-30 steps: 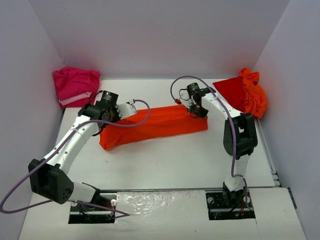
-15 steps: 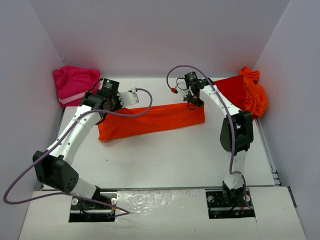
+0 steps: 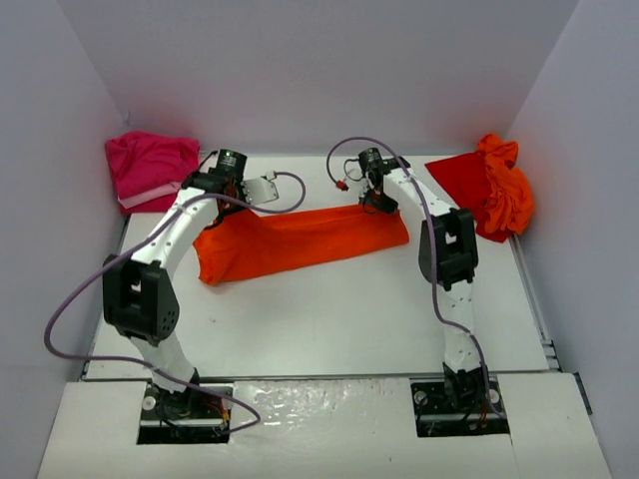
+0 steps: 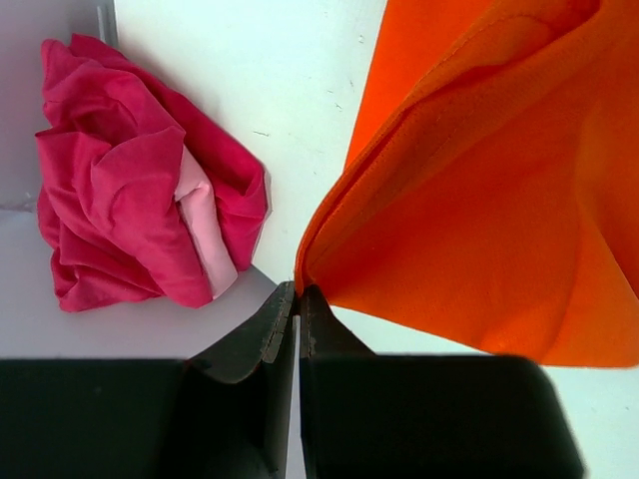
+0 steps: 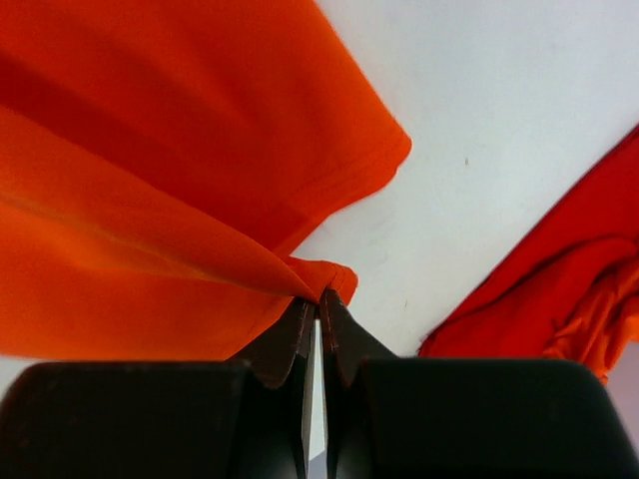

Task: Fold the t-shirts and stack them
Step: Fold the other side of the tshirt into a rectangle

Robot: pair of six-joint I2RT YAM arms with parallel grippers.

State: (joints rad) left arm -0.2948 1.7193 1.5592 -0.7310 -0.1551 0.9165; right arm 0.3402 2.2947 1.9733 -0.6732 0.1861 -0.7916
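Observation:
A bright orange t-shirt (image 3: 300, 242) hangs stretched as a long band between my two grippers over the middle of the table. My left gripper (image 3: 222, 200) is shut on its left upper corner (image 4: 329, 254). My right gripper (image 3: 381, 203) is shut on its right upper corner (image 5: 329, 277). A crumpled magenta t-shirt (image 3: 150, 170) lies at the back left (image 4: 140, 200). A red t-shirt (image 3: 461, 185) lies flat at the back right, with another orange t-shirt (image 3: 507, 190) bunched on its right side.
White walls enclose the table on the left, back and right. The white tabletop (image 3: 329, 309) stretches in front of the hanging shirt towards the arm bases.
Both grippers have carried the orange shirt towards the back of the table. The left arm has swung further back and straightened; the shirt's lower edge trails behind.

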